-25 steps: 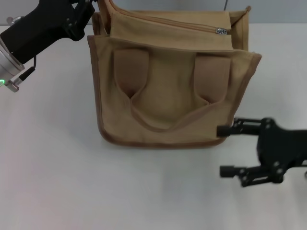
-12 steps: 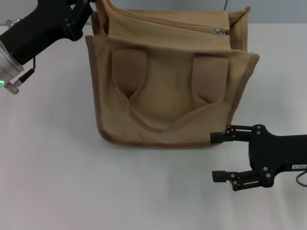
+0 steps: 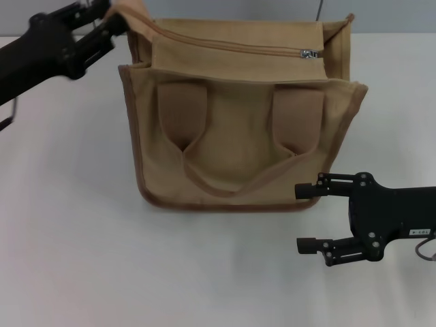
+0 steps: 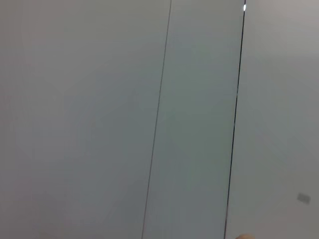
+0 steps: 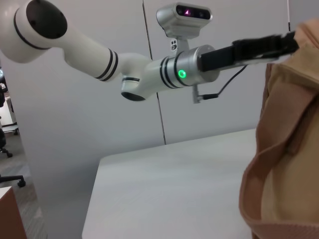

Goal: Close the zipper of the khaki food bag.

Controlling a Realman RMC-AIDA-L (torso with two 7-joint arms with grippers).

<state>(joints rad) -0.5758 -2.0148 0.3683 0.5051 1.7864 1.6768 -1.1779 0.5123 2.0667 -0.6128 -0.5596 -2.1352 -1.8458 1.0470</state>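
Observation:
The khaki food bag (image 3: 238, 136) stands upright mid-table, its front handle toward me. Along its top runs the zipper (image 3: 231, 46), with the silver pull tab (image 3: 311, 53) at the right end. My left gripper (image 3: 114, 17) is at the bag's top left corner, opening to let go of the fabric edge. The right wrist view shows the same, with the left gripper (image 5: 291, 41) on the bag (image 5: 289, 149) corner. My right gripper (image 3: 303, 218) hovers open just off the bag's lower right front corner, with nothing between its fingers.
The white table (image 3: 68, 238) spreads around the bag. A grey panelled wall (image 4: 149, 119) fills the left wrist view. The left arm (image 5: 124, 69) reaches across above the table's far side.
The left arm has swung lower and further left, letting go of the bag's top left corner and flattening the top. The right gripper has shifted left and a little toward me.

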